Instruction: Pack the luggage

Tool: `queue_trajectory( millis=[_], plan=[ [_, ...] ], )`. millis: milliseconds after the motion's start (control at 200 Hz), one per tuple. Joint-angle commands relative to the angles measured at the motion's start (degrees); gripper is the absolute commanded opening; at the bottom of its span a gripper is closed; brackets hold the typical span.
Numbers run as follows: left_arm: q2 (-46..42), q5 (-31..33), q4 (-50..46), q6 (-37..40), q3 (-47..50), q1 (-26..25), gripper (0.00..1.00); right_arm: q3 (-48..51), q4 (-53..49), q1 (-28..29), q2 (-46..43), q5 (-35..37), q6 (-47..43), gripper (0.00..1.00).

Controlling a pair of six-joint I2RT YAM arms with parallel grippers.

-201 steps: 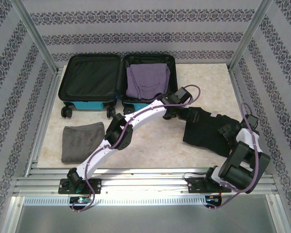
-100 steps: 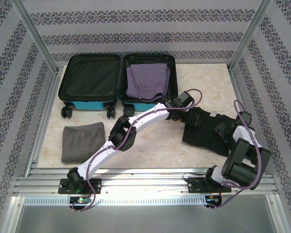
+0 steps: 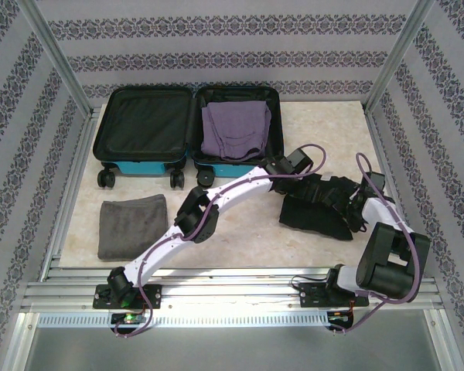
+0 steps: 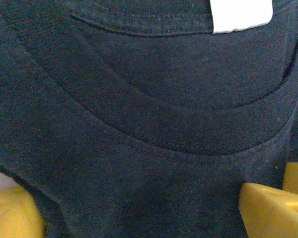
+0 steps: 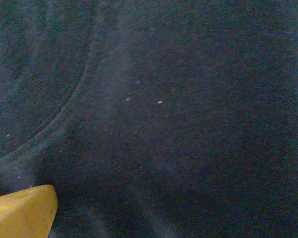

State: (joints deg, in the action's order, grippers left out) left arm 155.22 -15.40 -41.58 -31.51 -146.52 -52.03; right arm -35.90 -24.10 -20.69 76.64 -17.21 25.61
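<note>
Marbled table (image 3: 247,232), black garment (image 3: 317,216) under left gripper (image 4: 144,215), apparently spread

The left arm (image 3: 216,202) stretches far and rightward, the left gripper (image 3: 297,184) pointing down, jaws wide; the right gripper (image 3: 346,205) reaches leftward, likewise spread.

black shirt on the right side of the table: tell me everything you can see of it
The black shirt is dark knit cloth, cotton-like, with a ribbed round collar and a white tag inside the neck. It lies bunched and partly folded on the table, right of centre, near the front right corner of the open suitcase. The left hand and right hand are right on it, open wide, with cloth showing between their yellow pads.
</note>
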Motion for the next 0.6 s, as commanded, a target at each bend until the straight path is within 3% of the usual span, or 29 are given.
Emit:
queue_trajectory(
  millis=[0,185,350,595],
  plan=[
    [2.42,-1.47,-1.86,-1.80,-0.87,-2.25,0.94,0.99,0.53,1.02,-0.97,-4.25,0.63,0.96],
    [2.37,-1.80,-0.29,-2.46,-0.87,-2.55,0.91,1.58,1.83,1.54,-0.46,-6.27,1.02,0.90],
    [2.57,-2.35,0.93,-2.78,-0.86,-2.76,0.80,1.71,2.73,1.63,0.86,-7.79,1.18,0.80],
    [3.00,-2.48,1.85,-3.03,-0.87,-2.81,0.50,1.26,3.45,1.68,2.23,-9.84,0.43,0.63]
  ],
)
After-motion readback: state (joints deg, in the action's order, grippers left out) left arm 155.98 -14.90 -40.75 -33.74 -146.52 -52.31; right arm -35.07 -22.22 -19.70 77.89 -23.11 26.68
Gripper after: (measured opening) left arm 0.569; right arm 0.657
